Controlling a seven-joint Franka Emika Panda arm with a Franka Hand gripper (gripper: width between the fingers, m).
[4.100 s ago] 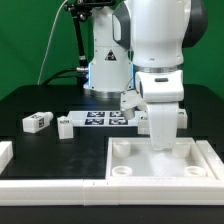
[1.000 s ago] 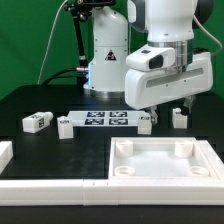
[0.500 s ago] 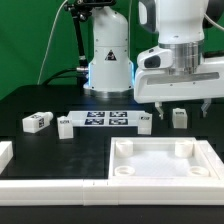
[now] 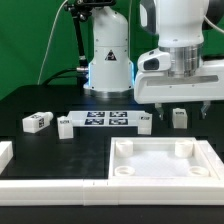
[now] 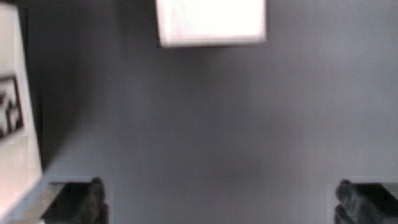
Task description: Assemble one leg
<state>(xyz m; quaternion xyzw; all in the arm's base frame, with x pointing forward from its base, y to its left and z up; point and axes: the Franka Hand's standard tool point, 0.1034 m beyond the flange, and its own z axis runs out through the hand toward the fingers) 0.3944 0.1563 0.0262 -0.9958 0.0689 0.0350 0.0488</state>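
Note:
Several small white legs with tags lie on the black table. One leg [image 4: 178, 118] lies at the exterior view's right, behind the large white tray-like piece [image 4: 200, 163]. My gripper [image 4: 178, 107] hovers just short of this leg, open and empty. In the wrist view the same leg [image 5: 212, 22] shows as a white block ahead of the gripper [image 5: 222, 200], and the dark fingertips [image 5: 75, 200] stand wide apart. Other legs lie at the left [image 4: 36, 122], beside the marker board [image 4: 65, 126] and at its right end [image 4: 145, 122].
The marker board [image 4: 105, 120] lies mid-table; a tagged leg's edge shows in the wrist view [image 5: 15, 100]. A white obstacle rail [image 4: 50, 184] runs along the front, with an arm at the left [image 4: 5, 153]. The robot base [image 4: 107, 60] stands behind.
The gripper has risen from the tray-like piece, moved to the exterior view's right and turned. It now hovers just short of the right leg. It has hardly moved in the last half second.

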